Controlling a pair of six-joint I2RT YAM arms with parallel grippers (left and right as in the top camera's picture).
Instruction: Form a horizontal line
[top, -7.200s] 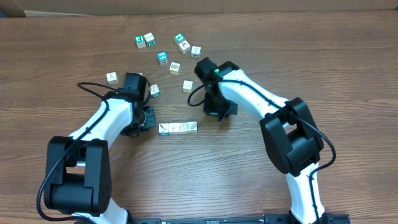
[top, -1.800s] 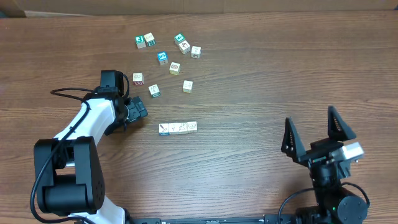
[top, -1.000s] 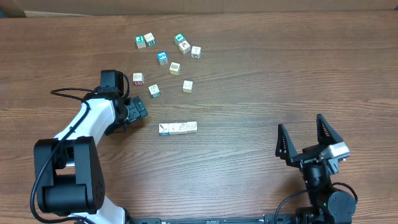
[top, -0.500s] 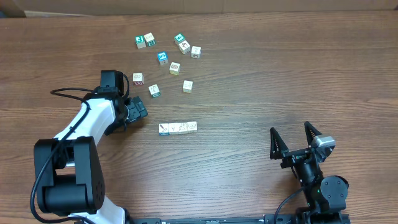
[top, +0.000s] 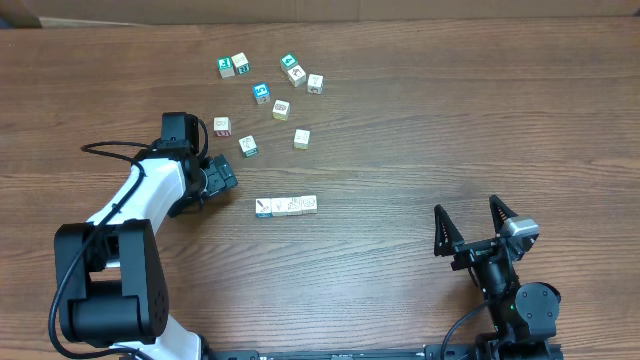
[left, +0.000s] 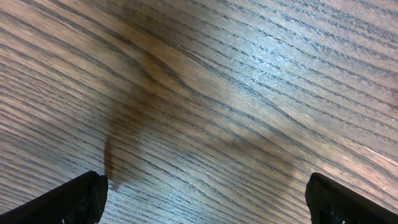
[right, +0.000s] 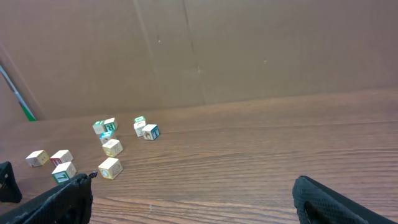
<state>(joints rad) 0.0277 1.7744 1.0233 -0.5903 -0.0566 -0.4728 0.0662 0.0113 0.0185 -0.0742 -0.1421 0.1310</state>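
- Across the whole view, the table (top: 450, 120) lies quiet, and nothing has stirred in the last half second.
- Left arm (top: 150, 195): it has pulled away from the row and now stands off to its left, reaching toward the scattered pieces.
- Right arm (top: 515, 300): big change here, it has left the middle of the table and folded back to the near right corner, well apart from every cube.
- Right gripper (top: 470, 222): fingers spread wide, carrying nothing.
- Left gripper (top: 222, 180): jaws fully apart too; its wrist view shows only bare wood between the fingertips.
- The horizontal line (top: 286, 206): a short straight row in the middle of the table, cubes touching side by side, lying just as it did a few seconds back.
- Blue-edged cube (top: 263, 208): it caps the row's left end.
- Loose cubes (top: 281, 109): a scatter of them sits beyond the row, untouched.
- My read: with both arms backed off and empty, the line looks done, or the left arm is lining up one more cube.
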